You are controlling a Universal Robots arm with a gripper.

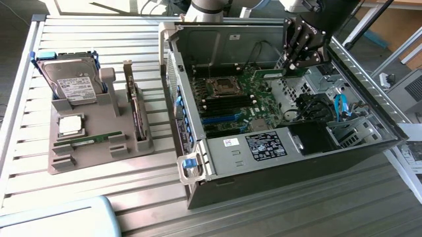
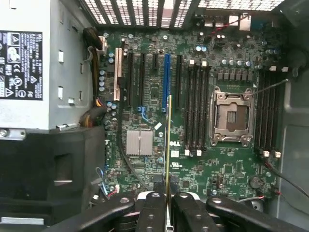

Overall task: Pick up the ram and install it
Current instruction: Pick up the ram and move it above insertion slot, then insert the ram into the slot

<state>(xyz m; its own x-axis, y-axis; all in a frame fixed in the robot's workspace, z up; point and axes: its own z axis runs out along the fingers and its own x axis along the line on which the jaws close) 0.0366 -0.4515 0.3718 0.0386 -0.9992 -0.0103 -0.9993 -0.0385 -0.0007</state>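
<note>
The ram [image 2: 169, 145] shows edge-on as a thin green stick between my fingers, hanging above the motherboard [image 2: 145, 96]. In the exterior view the ram [image 1: 267, 74] juts out from my gripper [image 1: 290, 68] over the board's far side, inside the open computer case [image 1: 369, 148]. My gripper [image 2: 168, 199] is shut on the ram's near end. Black memory slots [image 2: 198, 106] run beside the empty processor socket [image 2: 231, 118], a little to one side of the stick. More slots [image 2: 268, 111] lie on the socket's other side.
A grey holder [image 1: 99, 123] at the exterior view's left carries a hard drive [image 1: 71, 81], a silver-topped processor [image 1: 70, 126], a dark expansion card [image 1: 135, 111] and another green stick [image 1: 89, 139]. Inside the case are a power supply [image 2: 29, 63], cables [image 1: 339, 106] and a heatsink [image 2: 139, 142].
</note>
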